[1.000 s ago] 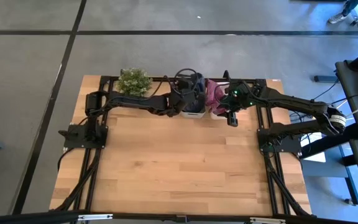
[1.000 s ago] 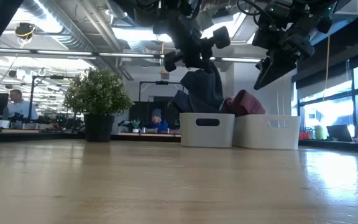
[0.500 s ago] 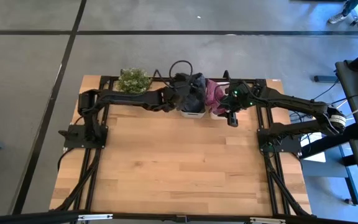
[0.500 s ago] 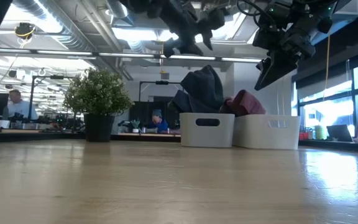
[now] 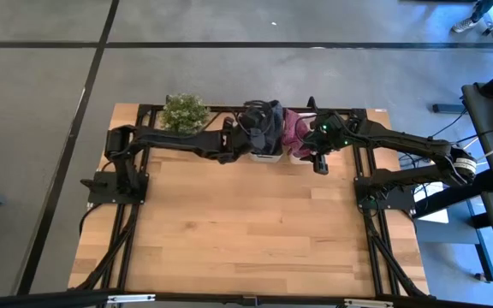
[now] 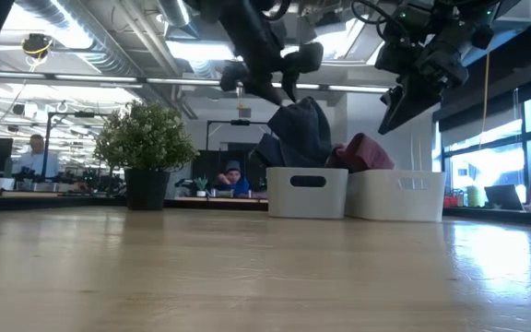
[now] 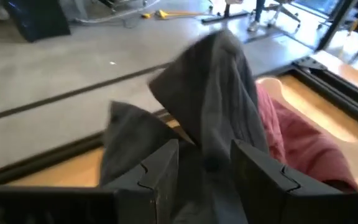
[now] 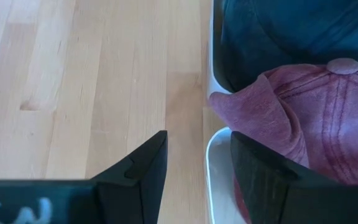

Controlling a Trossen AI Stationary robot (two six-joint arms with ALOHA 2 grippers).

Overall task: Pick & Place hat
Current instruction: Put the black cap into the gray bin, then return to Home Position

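— Low view first: what stood nearest?

— Bare table (image 6: 265, 277), then 2 white bins (image 6: 308, 192) at the far edge, 1 potted plant (image 6: 146, 148) beside them. 1 dark hat (image 6: 298, 129) was heaped in the left-hand bin, 1 maroon hat (image 6: 367, 152) in the other.

— The arms?

— 2. The left gripper (image 7: 204, 171) hung over the dark hat, jaws apart, holding nothing. I'd have lowered it straight and pinched that raised fold. The right gripper (image 8: 197, 165) waited near the maroon hat, open, empty.

Soft matt cloth hats (image 8: 303, 106) fill 2 smooth white plastic bins (image 6: 308, 192) (on pale grained wood (image 5: 246, 231)).
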